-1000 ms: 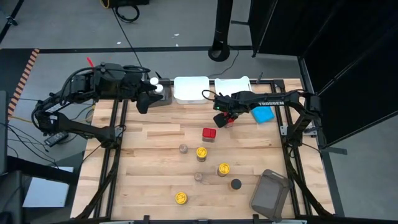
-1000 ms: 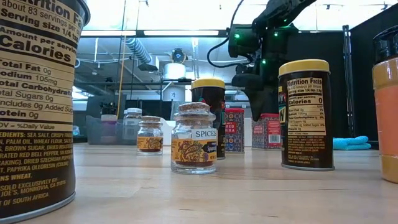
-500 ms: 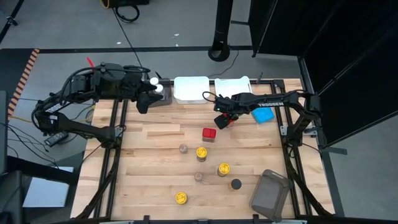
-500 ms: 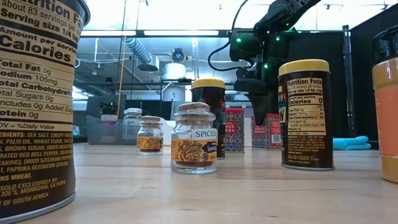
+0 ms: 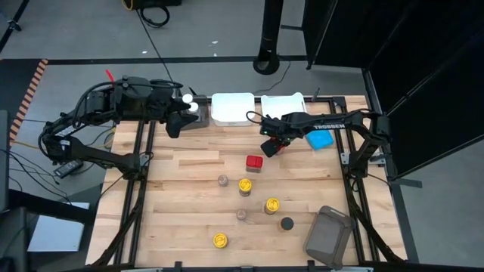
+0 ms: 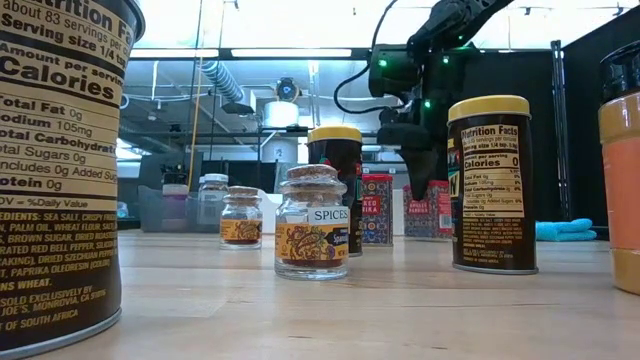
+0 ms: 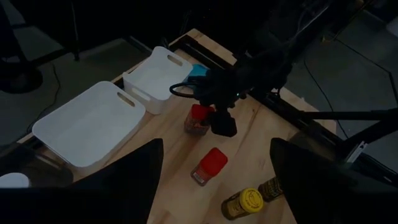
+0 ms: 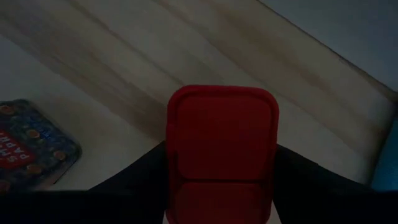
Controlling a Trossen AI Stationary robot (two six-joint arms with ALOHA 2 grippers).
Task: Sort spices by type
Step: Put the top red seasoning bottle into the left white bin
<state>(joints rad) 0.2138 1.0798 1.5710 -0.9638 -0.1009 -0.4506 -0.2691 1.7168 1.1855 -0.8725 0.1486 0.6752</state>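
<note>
We judge the right pincer (image 8: 221, 205) gripping a red square-capped spice jar (image 8: 222, 134) near the white tubs (image 5: 232, 108), left pincer (image 5: 175, 121) idle and open; lifting comes next.

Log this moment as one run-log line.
right gripper: closing on red-capped jar | left gripper: open, waiting by white tub | second red-capped jar: untouched

From overhead, my right gripper (image 5: 270, 143) covers the red-capped jar (image 8: 222, 152) beneath it, so contact cannot be judged there. In my right wrist view that jar's lower body is cut off at the edge, and my own fingers (image 8: 146, 180) are dark blurs. At table height, the nearest tin (image 6: 60, 170) and an orange jar (image 6: 622, 180) are cropped by the frame's sides.
</note>
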